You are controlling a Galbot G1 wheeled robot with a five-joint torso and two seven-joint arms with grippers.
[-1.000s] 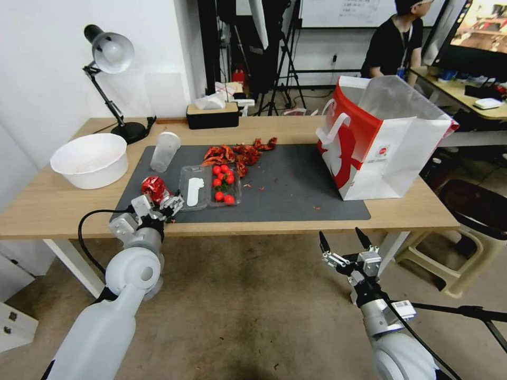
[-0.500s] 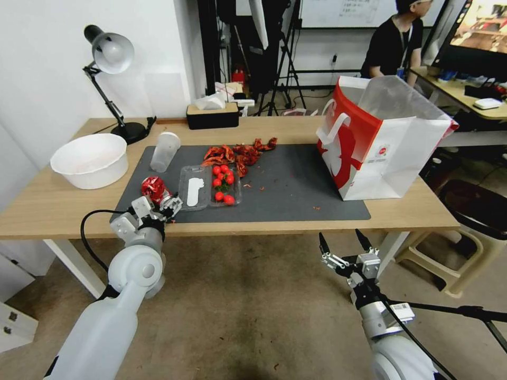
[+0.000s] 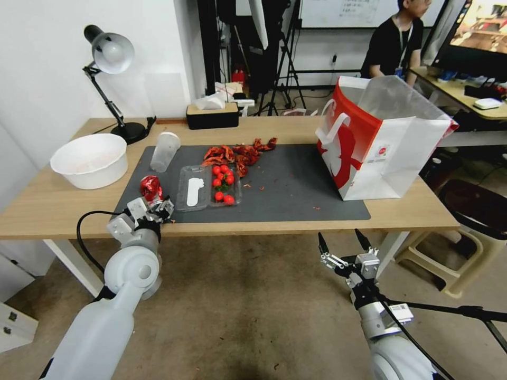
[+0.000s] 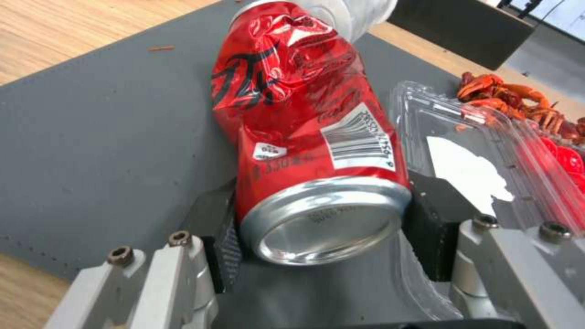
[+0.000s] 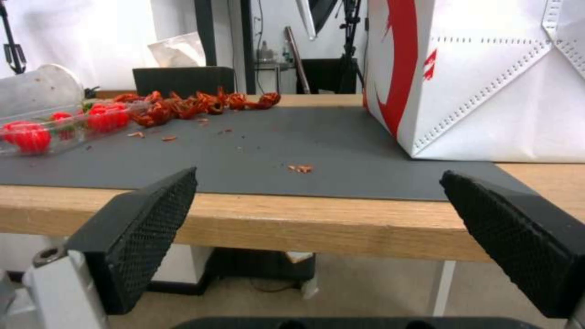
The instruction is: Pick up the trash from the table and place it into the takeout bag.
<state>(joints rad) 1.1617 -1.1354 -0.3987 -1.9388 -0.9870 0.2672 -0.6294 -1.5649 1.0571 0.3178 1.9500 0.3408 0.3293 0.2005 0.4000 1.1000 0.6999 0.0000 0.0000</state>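
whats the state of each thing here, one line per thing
crushed red can: dented, lying on its side on the mat, base between the left gripper's pads
left gripper: shut on the can at the mat's near edge
right gripper: open, held in front of the table's front edge
takeout bag: upright, mouth open
frosted plastic cup: lying tilted on the mat
clear clamshell: open, tomatoes inside
white bowl: upright
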